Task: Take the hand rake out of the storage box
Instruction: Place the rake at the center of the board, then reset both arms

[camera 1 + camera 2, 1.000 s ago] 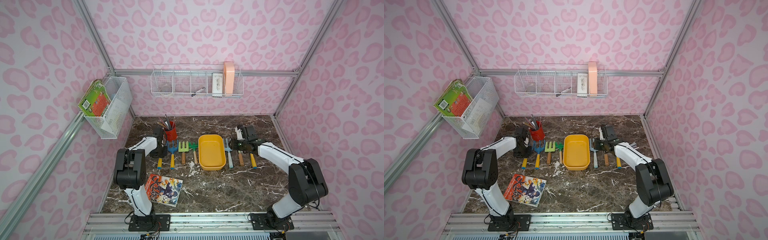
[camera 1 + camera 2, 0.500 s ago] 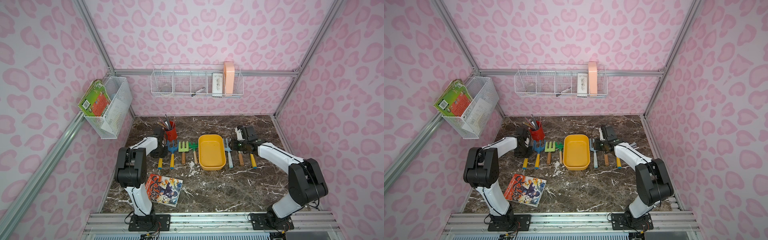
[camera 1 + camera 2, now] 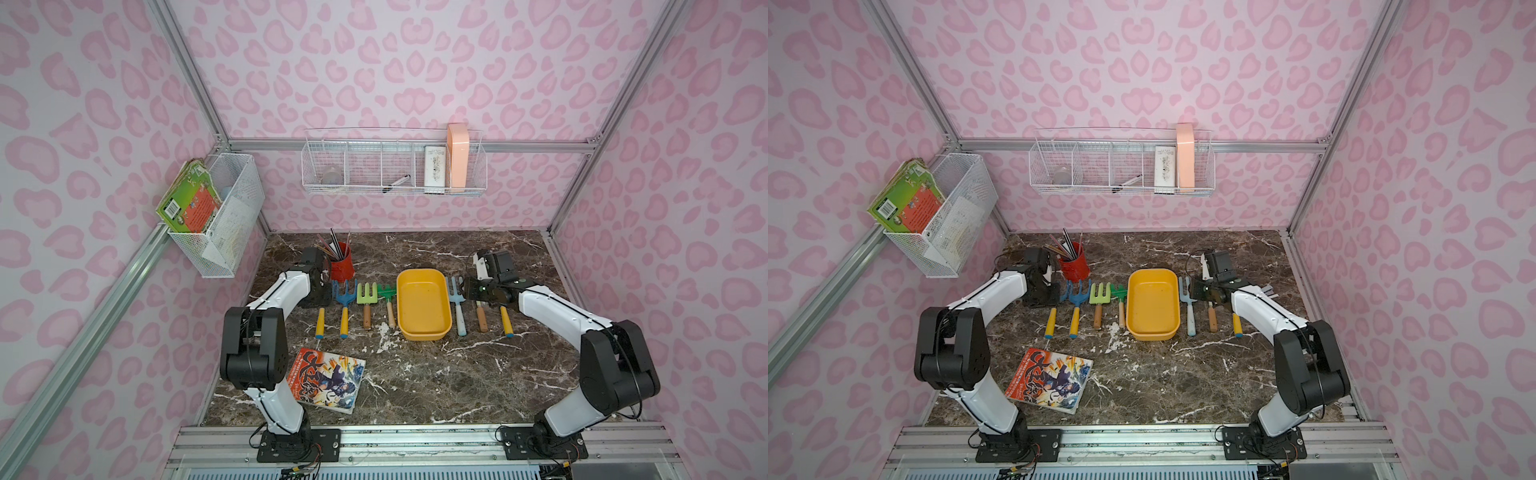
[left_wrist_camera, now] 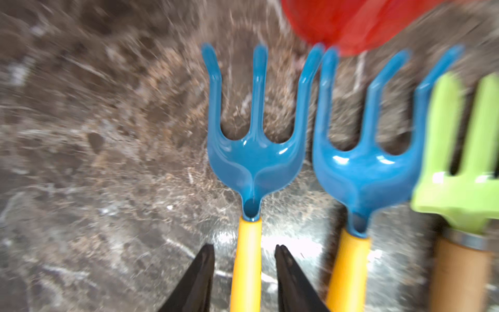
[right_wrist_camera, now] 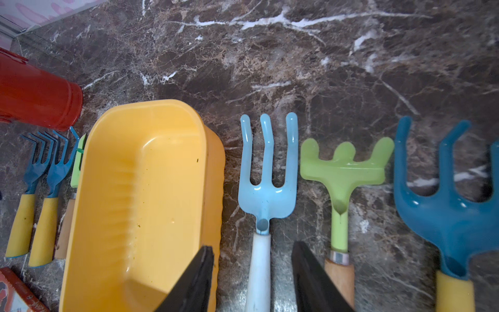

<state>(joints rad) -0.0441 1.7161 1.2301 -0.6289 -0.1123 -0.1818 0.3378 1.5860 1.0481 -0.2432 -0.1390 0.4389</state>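
**Box empty, every rake out on the table**

The yellow storage box (image 3: 423, 305) sits in the middle of the marble table (image 3: 436, 374) with nothing in it; both top views show its bare floor. Seven hand rakes (image 3: 366, 292) lie on the table in a row, four on the left arm's side of the box and three on the right arm's side. So the taking-out looks done to me, whichever rake was meant.

The left gripper (image 4: 243, 247) hangs low over the outermost blue rake (image 4: 256, 162), near the red cup (image 3: 341, 266). Its jaws stand apart on either side of the yellow handle, with table showing in both gaps, so it grips nothing. That wrist view is smeared. The right gripper (image 5: 252, 245) is placed likewise over the pale blue rake (image 5: 266, 189) just beside the box: jaws parted, with the white handle lying free between them.

What is left, I'd judge, is only for both arms to lift clear without nudging the rakes.
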